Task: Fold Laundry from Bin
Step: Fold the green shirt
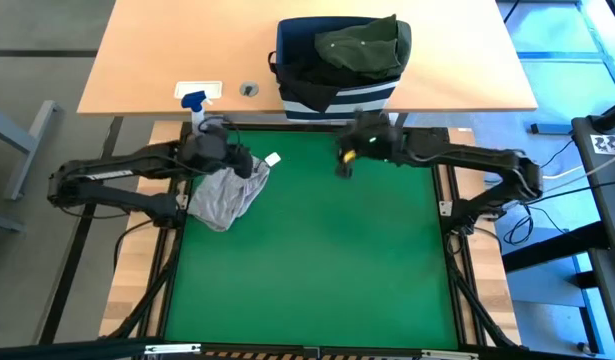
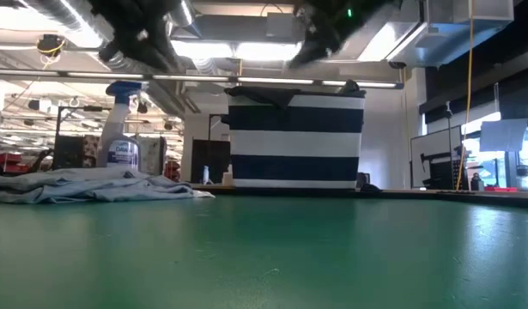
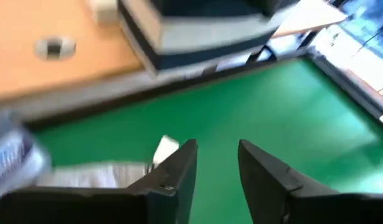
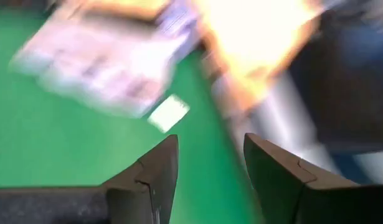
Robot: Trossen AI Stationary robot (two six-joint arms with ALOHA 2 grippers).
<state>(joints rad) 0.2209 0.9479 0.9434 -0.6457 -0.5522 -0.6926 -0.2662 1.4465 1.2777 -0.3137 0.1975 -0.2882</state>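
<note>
2 arms were seen over the green counter (image 1: 317,260). 1 light grey garment (image 1: 225,196) lay crumpled on the mat at its left rear, its white tag (image 1: 273,159) turned outward. The left pincer (image 1: 227,152) hung well above that garment's rear edge, lifted off the cloth as judged from the low view; in its wrist view the fingers (image 3: 172,177) were spread apart with nothing between them, green mat showing in the gap. The right pincer (image 1: 345,160) was held above the mat's rear edge, just in front of the striped bin (image 1: 339,95); its fingers (image 4: 155,171) were likewise spread and empty.

The bin stood on the wooden counter (image 1: 157,50) behind the mat, with a dark olive garment (image 1: 362,45) heaped at its top and darker cloth beneath. 1 spray bottle (image 1: 195,103) stood at the wooden counter's edge, near the left arm.

The step in hand was judged to be the fetching of another garment from the bin; the grey garment was out of the bin but not yet spread or folded. The next move was judged to call for the right pincer being brought to the olive garment in the bin, so that it could be gripped, while the left stayed over the grey cloth.
</note>
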